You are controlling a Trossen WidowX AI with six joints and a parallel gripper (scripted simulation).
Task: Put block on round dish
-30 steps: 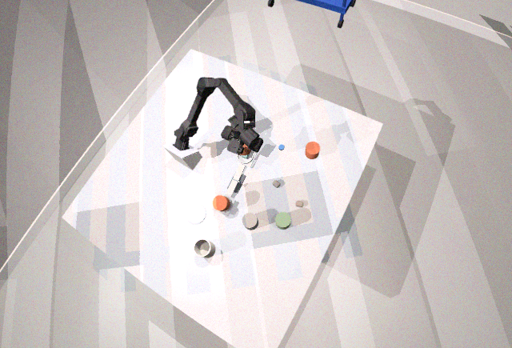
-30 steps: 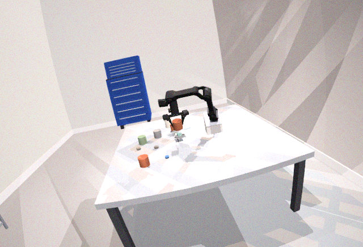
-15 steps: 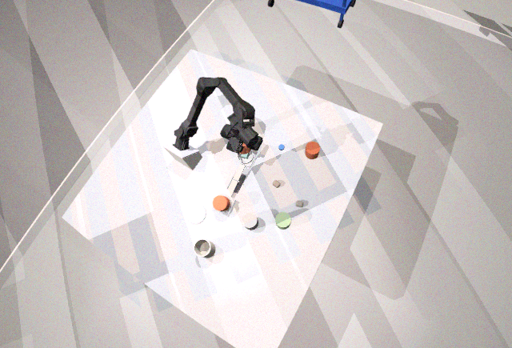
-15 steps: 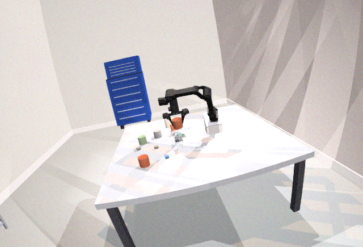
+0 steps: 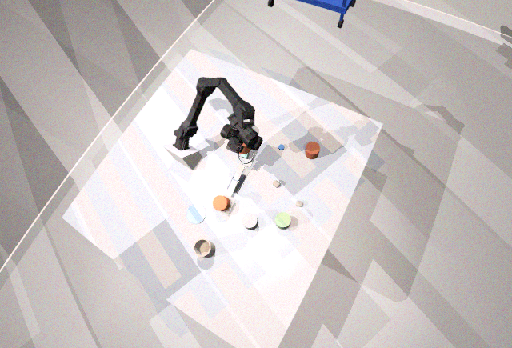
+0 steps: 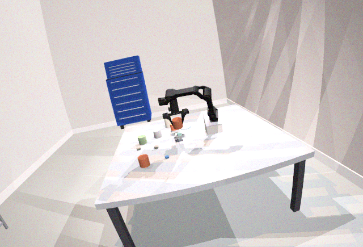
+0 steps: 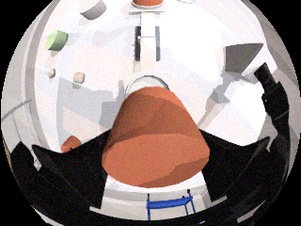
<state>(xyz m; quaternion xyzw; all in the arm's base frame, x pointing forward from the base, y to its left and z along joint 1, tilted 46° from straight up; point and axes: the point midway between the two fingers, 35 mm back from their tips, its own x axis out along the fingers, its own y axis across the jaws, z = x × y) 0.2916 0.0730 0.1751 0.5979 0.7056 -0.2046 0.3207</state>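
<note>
Jaws clamped on the sides of an orange cup, which I hold raised off the near end of the balance. The gripper hangs above that end; in the exterior view a small pale-teal block sits exposed on the balance below the cup. The second cup stands on the balance's far end, untouched. The pale-blue dish lies just beyond that far end, beside the second cup. Risks, as I judge them: carrying my cup past the far end would put it over the dish; setting it down carelessly could jolt the balance and shift the second cup; the block, being small, could slip from a later grasp.
</note>
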